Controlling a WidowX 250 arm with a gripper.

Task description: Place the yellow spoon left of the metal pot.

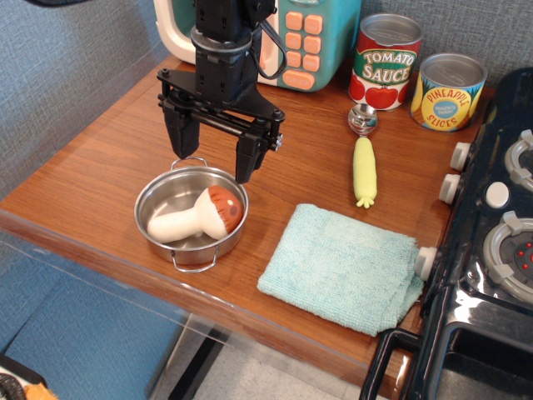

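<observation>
The yellow spoon (364, 160) lies flat on the wooden counter, right of centre, with its silver bowl pointing to the back and its ridged yellow handle toward the front. The metal pot (191, 218) sits at the front left and holds a toy mushroom (200, 215) with a white stem and brown cap. My gripper (213, 161) hangs open and empty just above the pot's back rim, its two black fingers spread wide. It is well to the left of the spoon.
A teal cloth (341, 267) lies at the front, right of the pot. A tomato sauce can (385, 62) and a pineapple slices can (448, 92) stand at the back right. A toy microwave (283, 37) stands behind the gripper. A black toy stove (491, 250) borders the right.
</observation>
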